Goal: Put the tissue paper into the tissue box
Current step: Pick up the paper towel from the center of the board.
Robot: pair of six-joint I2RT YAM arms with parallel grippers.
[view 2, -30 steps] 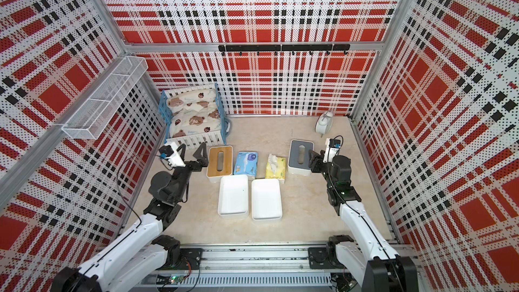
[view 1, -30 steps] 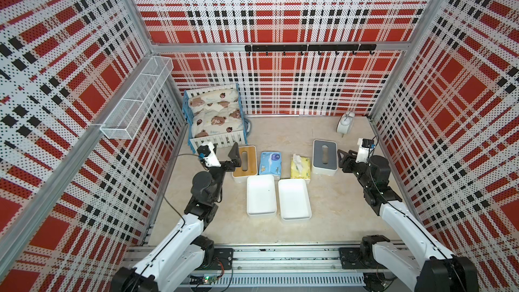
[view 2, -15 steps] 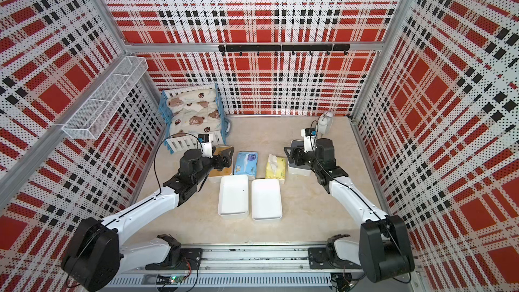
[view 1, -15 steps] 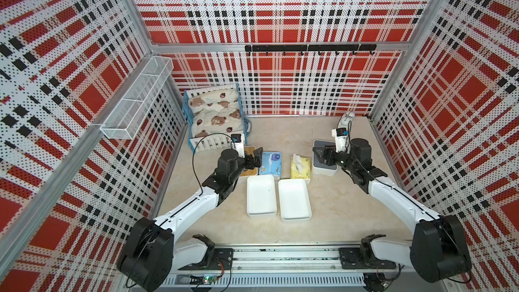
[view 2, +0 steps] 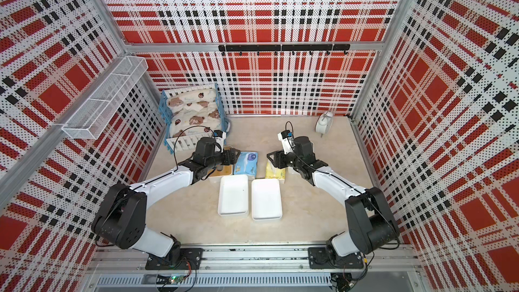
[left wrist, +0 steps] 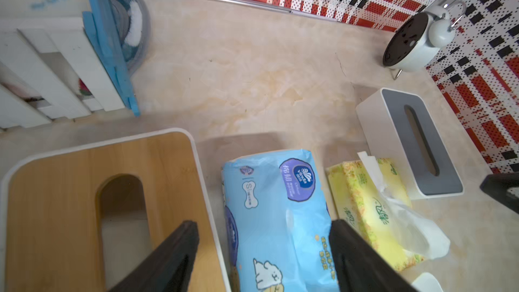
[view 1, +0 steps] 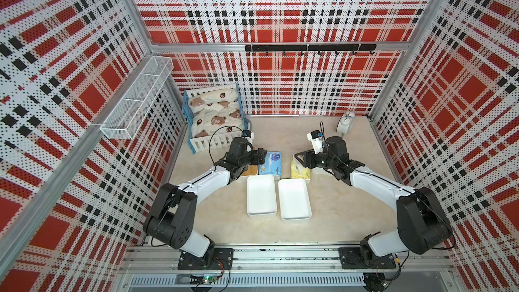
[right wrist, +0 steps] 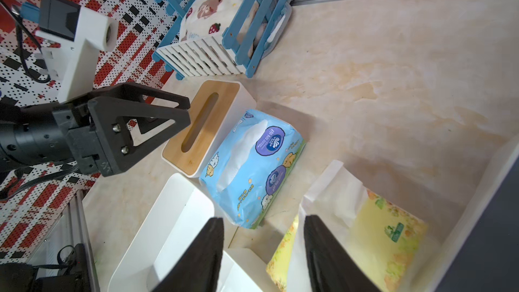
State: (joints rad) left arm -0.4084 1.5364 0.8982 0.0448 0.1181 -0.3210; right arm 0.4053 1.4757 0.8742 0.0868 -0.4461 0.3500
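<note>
The left claw (left wrist: 264,223) hangs with its jaws apart, holding nothing. The blue pack (left wrist: 261,181) lies on the tabletop (left wrist: 252,80) below the gap between its fingers. One finger (left wrist: 177,248) is over the wood-lid box (left wrist: 56,192), which sits just beside that pack. The yellow pack (left wrist: 362,192) lies just outside the other finger, with the grey-lid box (left wrist: 415,136) beyond it. The right claw (right wrist: 263,219) is also apart and empty. The yellow pack's loose white tissue (right wrist: 331,192) lies under one of its fingers, and a white tray (right wrist: 168,220) lies under the other.
</note>
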